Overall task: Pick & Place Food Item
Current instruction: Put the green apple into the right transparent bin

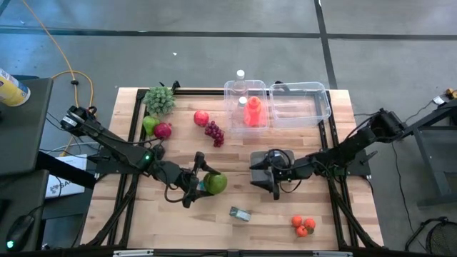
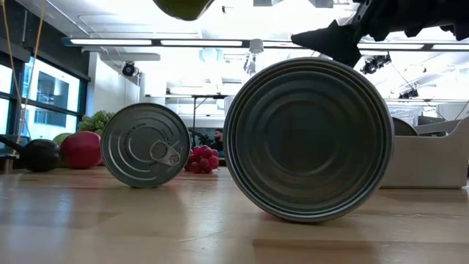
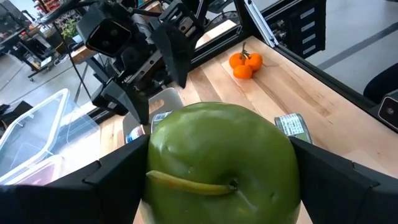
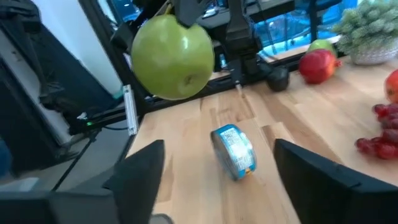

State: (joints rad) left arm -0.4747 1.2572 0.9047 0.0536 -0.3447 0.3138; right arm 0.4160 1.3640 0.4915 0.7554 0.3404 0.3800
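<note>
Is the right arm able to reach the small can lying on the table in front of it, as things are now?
Probably yes. The right gripper is open and empty, and the can lies on bare wood between and just beyond its fingers. The left gripper holds the green apple farther off and above the table, seemingly out of the way.

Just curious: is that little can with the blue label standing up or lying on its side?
Lying on its side: the can rests on its curved wall on the table, end facing sideways.

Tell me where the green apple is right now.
In the high view the green apple sits left of table centre, held between the jaws of the left gripper above the wood, with the right gripper facing it and the small can nearby.
</note>
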